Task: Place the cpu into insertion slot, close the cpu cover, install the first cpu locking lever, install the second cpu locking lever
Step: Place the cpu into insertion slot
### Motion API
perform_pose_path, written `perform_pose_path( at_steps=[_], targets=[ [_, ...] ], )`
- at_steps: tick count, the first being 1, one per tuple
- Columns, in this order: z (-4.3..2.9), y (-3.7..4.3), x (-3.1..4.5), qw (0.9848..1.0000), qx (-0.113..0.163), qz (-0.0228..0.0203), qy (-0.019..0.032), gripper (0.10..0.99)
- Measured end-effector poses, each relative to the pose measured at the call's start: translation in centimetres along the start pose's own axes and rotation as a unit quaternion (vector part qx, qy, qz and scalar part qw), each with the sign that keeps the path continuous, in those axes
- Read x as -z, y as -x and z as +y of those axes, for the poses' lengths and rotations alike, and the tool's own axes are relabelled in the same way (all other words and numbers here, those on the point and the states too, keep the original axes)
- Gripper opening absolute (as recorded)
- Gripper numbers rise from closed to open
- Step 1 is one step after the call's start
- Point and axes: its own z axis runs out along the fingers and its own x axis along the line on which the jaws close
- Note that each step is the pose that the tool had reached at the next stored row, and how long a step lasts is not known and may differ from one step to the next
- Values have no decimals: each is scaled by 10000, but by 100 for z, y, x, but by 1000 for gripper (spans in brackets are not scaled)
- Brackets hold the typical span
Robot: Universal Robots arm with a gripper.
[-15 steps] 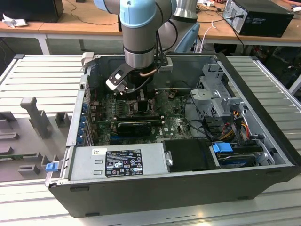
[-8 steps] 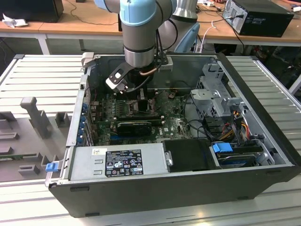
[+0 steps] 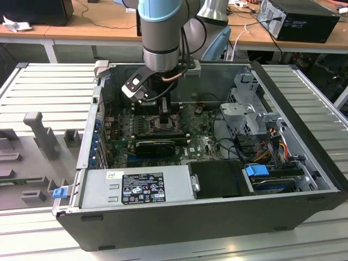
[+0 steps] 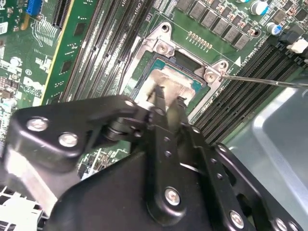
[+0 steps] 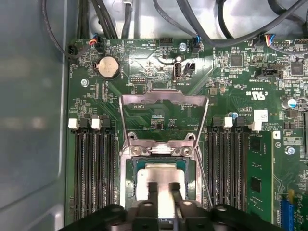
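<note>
Black gripper (image 5: pixel 163 185), fingers (image 5: pixel 152 188) narrowly parted, empty, above pale silver square cpu (image 5: pixel 161 171) seated in silver-rimmed insertion slot (image 4: pixel 166 47); silver-frame cpu cover (image 5: pixel 163 97) raised.

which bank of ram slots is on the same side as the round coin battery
The bank of black slots beside the grey metal panel; the coin battery sits just past its end. The other bank lies across the insertion slot.

The ribbed grey worktop (image 3: pixel 51 89) carries an open black computer case (image 3: pixel 217 220), and grey fixture blocks (image 3: pixel 39 130) sit beside that case on the exterior view's left.
</note>
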Motion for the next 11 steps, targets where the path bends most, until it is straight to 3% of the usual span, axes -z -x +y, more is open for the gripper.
perform_pose_path(
  at_steps=[2, 11],
  targets=[
    [1, 0, 15, 10000, 0, 0, 0, 106],
    [7, -3, 107, 10000, 0, -1, 0, 106]
  ],
)
